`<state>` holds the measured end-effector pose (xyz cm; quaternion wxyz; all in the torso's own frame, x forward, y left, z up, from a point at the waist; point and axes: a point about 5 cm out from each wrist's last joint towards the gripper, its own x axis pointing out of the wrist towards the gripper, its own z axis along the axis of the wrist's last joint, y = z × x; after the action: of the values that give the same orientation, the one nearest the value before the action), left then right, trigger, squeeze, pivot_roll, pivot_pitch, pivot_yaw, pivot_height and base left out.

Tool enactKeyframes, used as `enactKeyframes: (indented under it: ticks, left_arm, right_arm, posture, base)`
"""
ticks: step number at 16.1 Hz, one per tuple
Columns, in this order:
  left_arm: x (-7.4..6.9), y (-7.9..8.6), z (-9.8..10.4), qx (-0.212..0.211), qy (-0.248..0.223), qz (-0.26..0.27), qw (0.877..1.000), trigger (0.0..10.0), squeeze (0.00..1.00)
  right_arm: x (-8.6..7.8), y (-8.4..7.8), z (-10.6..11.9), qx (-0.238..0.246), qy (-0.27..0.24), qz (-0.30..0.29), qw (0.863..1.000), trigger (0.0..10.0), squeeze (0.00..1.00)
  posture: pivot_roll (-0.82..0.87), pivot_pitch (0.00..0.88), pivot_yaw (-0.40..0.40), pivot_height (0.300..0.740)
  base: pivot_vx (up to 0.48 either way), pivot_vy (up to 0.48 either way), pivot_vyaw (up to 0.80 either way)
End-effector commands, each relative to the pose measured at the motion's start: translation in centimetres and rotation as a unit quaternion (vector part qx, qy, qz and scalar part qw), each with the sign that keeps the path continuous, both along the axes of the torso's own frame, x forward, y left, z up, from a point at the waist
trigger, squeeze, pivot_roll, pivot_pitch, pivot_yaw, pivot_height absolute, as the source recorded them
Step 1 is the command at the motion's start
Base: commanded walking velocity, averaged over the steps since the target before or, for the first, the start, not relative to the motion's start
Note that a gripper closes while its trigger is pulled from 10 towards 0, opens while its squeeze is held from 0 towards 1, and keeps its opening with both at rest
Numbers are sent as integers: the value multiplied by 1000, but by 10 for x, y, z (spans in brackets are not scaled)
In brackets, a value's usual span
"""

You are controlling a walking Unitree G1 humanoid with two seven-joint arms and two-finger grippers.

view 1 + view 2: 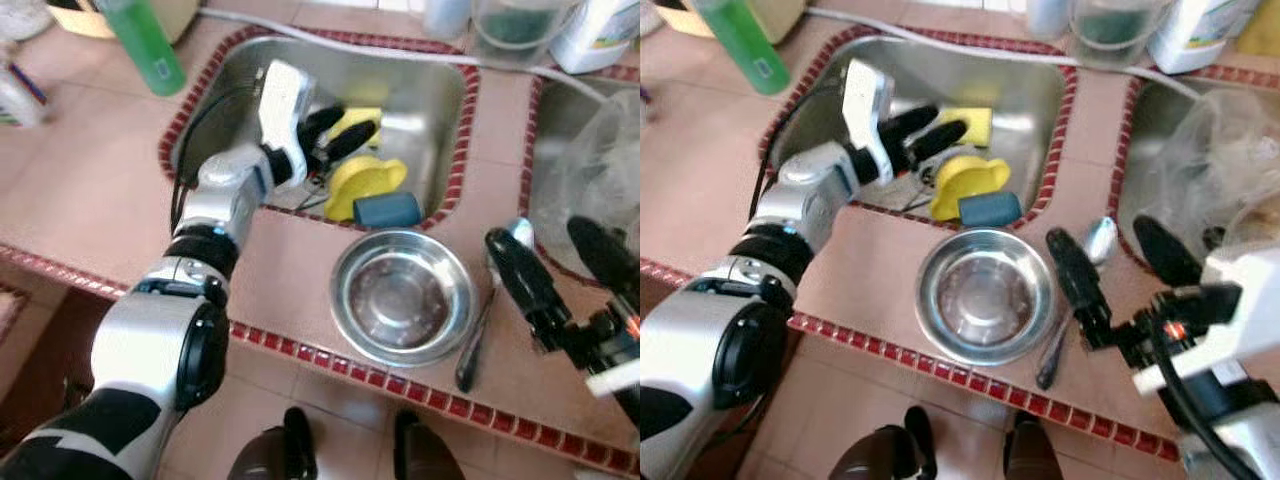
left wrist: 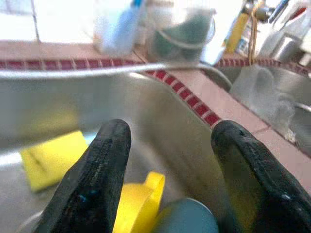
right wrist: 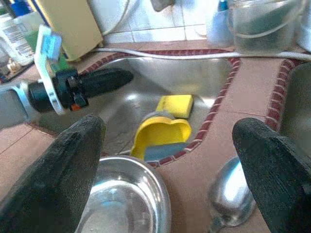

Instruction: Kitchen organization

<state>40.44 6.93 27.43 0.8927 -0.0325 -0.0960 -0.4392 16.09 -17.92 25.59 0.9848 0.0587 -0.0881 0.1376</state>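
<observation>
My left gripper [image 1: 340,132] hangs open above the steel sink [image 1: 420,80], over a yellow cup-like dish [image 1: 365,183] and a blue-grey lid or cup [image 1: 387,210]. A yellow sponge [image 3: 176,105] lies behind them on the sink floor. On the tiled counter in front of the sink sits a steel bowl [image 1: 402,295], empty. A large metal spoon [image 1: 487,305] lies to its right. My right gripper [image 1: 565,255] is open above the counter, its fingers straddling the spoon's bowl end.
A green bottle [image 1: 145,45] stands left of the sink. Clear containers [image 1: 510,25] and a white bottle [image 1: 595,35] line the back wall. A second basin [image 1: 590,170] with a plastic bag lies at the right. The counter edge [image 1: 330,360] has red tile trim.
</observation>
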Motion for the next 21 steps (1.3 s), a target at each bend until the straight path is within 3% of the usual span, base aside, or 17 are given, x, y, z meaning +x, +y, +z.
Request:
enactKeyframes:
  ticks: [1, 3, 4, 6, 9, 12, 15, 18, 21]
  left_arm:
    - [-1, 6, 8, -11, -13, -2, 1000, 10000, 1000]
    - [-3, 10, 18, -10, -39, 9, 999, 10000, 1000]
    - [-8, 12, 25, -22, -53, 9, 998, 10000, 0]
    - [-14, 12, 25, -27, -59, 8, 998, 10000, 0]
    - [-23, 20, 5, -44, -31, 56, 997, 10000, 0]
    - [-36, 33, -18, -11, -24, 100, 995, 10000, 0]
    - [-37, 42, -29, 4, -24, 139, 990, 10000, 0]
    - [-32, 55, -44, -15, 18, 239, 971, 10000, 0]
    - [-32, 55, -63, -32, 54, 282, 957, 10000, 0]
  right_arm:
    - [2, 3, -5, -3, 4, -4, 1000, 10000, 0]
    - [8, 5, -6, -1, -10, -14, 1000, 10000, 0]
    - [11, 6, -6, 2, -19, -14, 1000, 10000, 0]
    - [19, 7, -6, 4, -30, -16, 999, 10000, 0]
    - [28, 13, -11, 1, -39, -17, 999, 10000, 0]
    - [39, 16, -19, -8, -40, -30, 999, 10000, 0]
    - [50, 12, -25, -14, -39, -48, 998, 10000, 0]
    - [67, 7, -36, -23, -40, -91, 995, 10000, 0]
    - [74, 7, -40, -21, -42, -106, 993, 10000, 0]
  posture:
    - [-297, 274, 183, 740]
    - [-278, 265, 190, 740]
    - [-261, 251, 195, 740]
    - [-248, 230, 193, 740]
    - [-234, 195, 190, 740]
    - [-212, 148, 183, 740]
    - [-197, 116, 169, 740]
    - [-200, 73, 149, 740]
    - [-214, 44, 139, 740]
  base:
    - [0, 0, 0]
    - [0, 0, 0]
    - [0, 0, 0]
    - [0, 0, 0]
    - [0, 0, 0]
    - [0, 0, 0]
    - [0, 0, 0]
    - [0, 0, 0]
    - [0, 0, 0]
